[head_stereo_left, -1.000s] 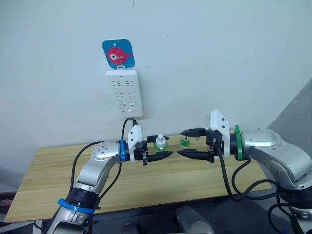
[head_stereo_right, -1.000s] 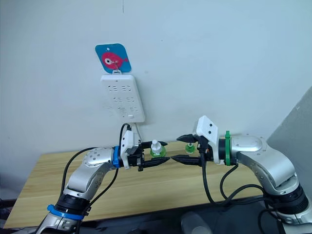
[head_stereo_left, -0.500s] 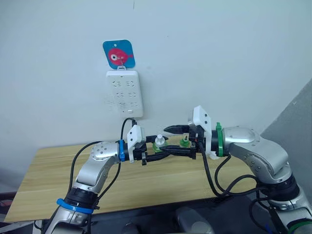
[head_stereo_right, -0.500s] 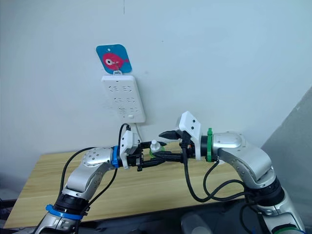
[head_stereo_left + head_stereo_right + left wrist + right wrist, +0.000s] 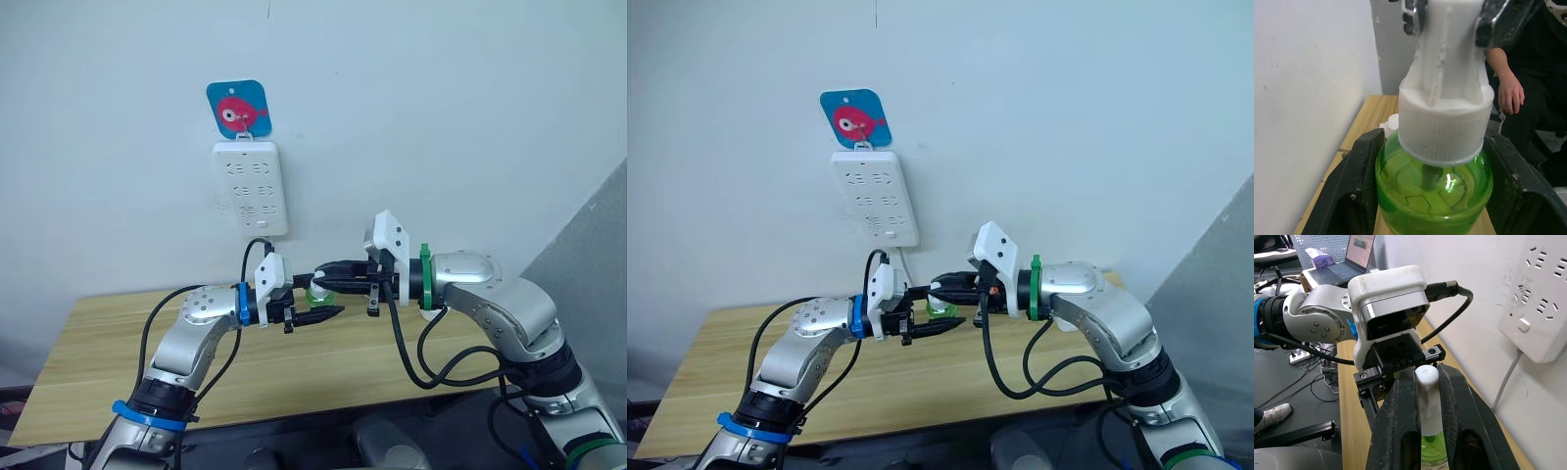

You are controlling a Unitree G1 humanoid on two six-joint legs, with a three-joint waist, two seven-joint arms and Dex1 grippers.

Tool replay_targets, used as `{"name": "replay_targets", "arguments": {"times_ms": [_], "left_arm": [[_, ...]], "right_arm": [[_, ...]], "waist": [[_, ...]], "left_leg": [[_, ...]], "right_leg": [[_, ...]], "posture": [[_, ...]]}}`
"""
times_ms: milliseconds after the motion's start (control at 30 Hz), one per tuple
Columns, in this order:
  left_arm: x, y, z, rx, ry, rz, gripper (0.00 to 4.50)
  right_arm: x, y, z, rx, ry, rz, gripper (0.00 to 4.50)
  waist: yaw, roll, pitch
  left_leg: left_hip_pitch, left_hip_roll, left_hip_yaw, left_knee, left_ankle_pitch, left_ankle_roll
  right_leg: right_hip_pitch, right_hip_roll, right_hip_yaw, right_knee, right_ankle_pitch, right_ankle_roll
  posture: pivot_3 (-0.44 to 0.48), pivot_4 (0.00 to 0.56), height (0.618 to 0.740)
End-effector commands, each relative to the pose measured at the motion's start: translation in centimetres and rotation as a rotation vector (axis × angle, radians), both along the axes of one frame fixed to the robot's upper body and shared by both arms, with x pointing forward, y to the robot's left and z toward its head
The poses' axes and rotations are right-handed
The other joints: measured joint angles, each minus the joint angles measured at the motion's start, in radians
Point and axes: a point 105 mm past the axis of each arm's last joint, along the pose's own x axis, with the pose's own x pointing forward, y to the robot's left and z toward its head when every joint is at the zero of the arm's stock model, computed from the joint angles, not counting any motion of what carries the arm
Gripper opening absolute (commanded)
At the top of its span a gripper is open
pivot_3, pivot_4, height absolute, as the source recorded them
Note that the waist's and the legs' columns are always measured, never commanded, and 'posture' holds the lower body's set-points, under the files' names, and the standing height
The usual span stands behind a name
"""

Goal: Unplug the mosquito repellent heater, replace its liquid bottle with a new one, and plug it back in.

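Green glass bottle [image 5: 1434, 183] sits clenched in our left gripper [image 5: 315, 301] above the bench [image 5: 108, 357], steadied so our right gripper [image 5: 1422, 404] can pinch its white cap [image 5: 1442, 120]. We cannot see the heater.

We see a light wooden table [image 5: 98, 362] standing against the white wall, its grain running along its length. The stretch of top open to us, along the front edge and out to the left end, is bare wood. In the left wrist view a small white thing [image 5: 1390, 124] sits on it by the wall, half hidden behind the green bottle [image 5: 1435, 188]; we cannot tell what it is.
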Motion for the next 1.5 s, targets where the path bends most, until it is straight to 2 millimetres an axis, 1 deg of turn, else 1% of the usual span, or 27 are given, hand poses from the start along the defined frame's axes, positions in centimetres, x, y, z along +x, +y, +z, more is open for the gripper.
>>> {"name": "replay_targets", "arguments": {"times_ms": [33,133,267,333,367,433,467,500,567,667,733,800,833,900,967,1067,1200,1300,1333,1400,1467,1500], "left_arm": [[-0.1,-0.1,0.8,-0.009,-0.045,-0.007,2.36],[-0.1,0.1,0.6,-0.001,-0.034,0.000,2.36],[-0.1,0.7,-0.3,0.026,-0.001,0.021,2.36],[-0.1,1.2,-0.9,0.042,0.016,0.033,2.36],[-0.1,1.7,-1.5,0.058,0.027,0.050,2.36],[0.0,2.5,-2.2,0.081,0.046,0.080,2.36],[0.1,3.0,-2.5,0.091,0.059,0.102,2.36],[0.0,3.7,-3.0,0.107,0.069,0.121,2.36],[-0.3,4.5,-3.5,0.130,0.081,0.141,2.36],[-1.3,5.6,-4.2,0.160,0.100,0.152,2.36],[-1.8,5.8,-4.4,0.167,0.108,0.156,2.36],[-2.1,5.8,-4.4,0.166,0.111,0.158,2.36],[-2.2,5.8,-4.3,0.166,0.110,0.159,2.36],[-2.5,5.7,-4.2,0.166,0.110,0.156,2.36],[-2.7,5.7,-4.1,0.171,0.109,0.153,2.36],[-2.9,5.8,-3.9,0.176,0.110,0.153,2.36],[-3.1,5.8,-3.8,0.183,0.112,0.152,2.36],[-3.2,5.7,-3.7,0.186,0.113,0.150,2.36],[-3.2,5.8,-3.6,0.187,0.113,0.150,2.36],[-3.2,5.8,-3.6,0.188,0.112,0.151,2.36],[-3.2,5.8,-3.6,0.188,0.113,0.153,2.36],[-3.2,5.8,-3.5,0.188,0.113,0.154,2.36]], "right_arm": [[-0.7,0.4,2.1,0.041,-0.072,0.044,0.20],[-1.1,0.2,3.6,0.095,-0.094,0.057,0.20],[-1.1,-0.6,6.0,0.173,-0.123,0.028,0.20],[-1.1,-1.0,6.7,0.199,-0.130,0.003,0.20],[-0.8,-1.5,6.8,0.206,-0.131,-0.031,0.20],[-0.2,-2.4,6.5,0.205,-0.128,-0.090,0.20],[0.3,-3.1,5.8,0.187,-0.126,-0.138,0.20],[0.9,-3.9,4.2,0.149,-0.122,-0.198,0.20],[1.5,-4.9,2.0,0.099,-0.113,-0.278,0.20],[3.3,-7.5,-3.2,-0.011,-0.120,-0.471,0.20],[4.1,-8.7,-6.5,-0.064,-0.123,-0.567,0.20],[4.6,-9.4,-9.1,-0.084,-0.112,-0.637,0.20],[4.8,-9.6,-9.8,-0.086,-0.110,-0.660,0.20],[5.5,-9.8,-11.9,-0.071,-0.072,-0.728,0.20],[6.1,-9.6,-13.4,-0.061,-0.046,-0.770,0.20],[7.0,-9.6,-15.1,-0.055,-0.008,-0.821,0.20],[8.1,-10.0,-16.8,-0.065,0.017,-0.883,0.20],[8.6,-10.3,-17.6,-0.073,0.027,-0.910,0.20],[8.6,-10.3,-17.7,-0.070,0.036,-0.913,0.20],[8.6,-10.3,-18.1,-0.075,0.041,-0.916,0.20],[8.5,-10.4,-18.4,-0.073,0.052,-0.922,0.94],[8.4,-10.5,-18.5,-0.068,0.057,-0.927,1.19]], "waist": [[0.000,0.000,0.000],[0.000,0.000,0.000],[0.000,0.000,0.000],[0.000,0.000,-0.001],[0.000,0.000,-0.001],[0.000,0.000,-0.001],[0.001,0.000,-0.002],[0.001,0.000,-0.002],[0.004,-0.001,-0.003],[0.007,-0.002,-0.003],[0.007,-0.002,-0.003],[0.006,-0.001,-0.003],[0.007,-0.001,-0.003],[0.007,-0.001,-0.003],[0.008,-0.001,-0.003],[0.014,0.000,-0.003],[0.035,0.000,-0.002],[0.047,0.001,-0.002],[0.054,0.001,-0.002],[0.060,0.001,-0.001],[0.062,0.002,-0.001],[0.063,0.002,-0.001]], "left_leg": [[0.000,0.000,0.000,0.000,0.000,0.000],[0.000,0.000,0.000,0.000,0.000,0.000],[0.000,0.000,0.000,0.000,0.000,0.000],[0.000,0.000,0.000,0.000,0.000,0.000],[0.000,0.000,0.000,0.000,0.000,0.000],[0.000,0.000,0.000,0.000,0.000,0.000],[0.000,0.000,0.000,0.000,0.000,0.000],[0.000,0.000,0.000,0.000,0.000,0.000],[0.000,0.000,0.000,-0.001,0.000,0.000],[0.000,0.000,0.001,-0.001,0.000,0.000],[0.000,0.000,0.002,-0.001,0.000,0.000],[0.000,0.000,0.002,-0.001,0.000,0.000],[0.000,0.000,0.002,-0.001,0.000,0.000],[0.001,0.000,0.002,-0.001,0.000,0.000],[0.003,0.001,0.002,-0.001,0.000,0.000],[0.003,0.001,0.002,-0.001,0.000,0.000],[0.003,0.001,0.002,-0.002,0.000,0.000],[0.003,0.000,0.002,-0.002,0.000,0.000],[0.003,0.000,0.002,-0.001,0.000,0.000],[0.003,0.000,0.002,-0.002,0.000,0.000],[0.003,0.000,0.002,-0.002,0.000,0.000],[0.003,0.000,0.002,-0.002,0.000,0.000]], "right_leg": [[0.000,0.000,0.000,0.000,0.000,0.000],[0.000,0.000,0.000,0.000,0.000,0.000],[0.000,0.000,0.000,0.000,0.000,0.000],[0.000,0.000,0.000,0.000,0.000,0.000],[0.000,0.000,0.000,0.000,0.000,0.000],[0.000,0.000,0.000,0.000,0.000,0.000],[0.000,0.000,0.000,0.000,0.000,0.000],[0.000,0.000,0.000,0.000,0.000,0.000],[0.000,0.000,0.000,-0.001,0.000,0.000],[-0.002,0.000,0.001,0.000,0.000,0.000],[-0.002,0.000,0.002,0.000,0.000,0.000],[-0.001,0.000,0.002,0.000,0.000,0.000],[-0.001,0.000,0.002,0.000,0.000,0.000],[-0.001,0.000,0.002,0.000,0.000,0.000],[0.001,0.000,0.002,0.000,0.000,0.000],[0.001,0.000,0.002,0.000,0.000,0.000],[0.001,0.000,0.002,0.000,0.000,0.000],[0.002,0.000,0.002,0.000,0.000,0.000],[0.002,0.000,0.002,0.000,0.000,0.000],[0.002,0.000,0.002,0.000,0.000,0.000],[0.002,0.000,0.001,0.000,0.000,0.000],[0.002,0.000,0.001,0.000,0.000,0.000]], "posture": [[-0.272,0.023,0.733],[-0.272,0.023,0.733],[-0.271,0.024,0.733],[-0.271,0.026,0.733],[-0.271,0.028,0.733],[-0.271,0.028,0.733],[-0.271,0.028,0.733],[-0.264,0.032,0.733],[-0.257,0.037,0.733],[-0.250,0.038,0.733],[-0.250,0.038,0.733],[-0.250,0.038,0.733],[-0.218,0.046,0.733],[-0.218,0.046,0.733],[-0.199,0.053,0.733],[-0.189,0.057,0.733],[-0.185,0.059,0.733],[-0.185,0.059,0.733],[-0.169,0.065,0.733],[-0.169,0.065,0.733],[-0.169,0.065,0.733],[-0.165,0.069,0.733]]}}
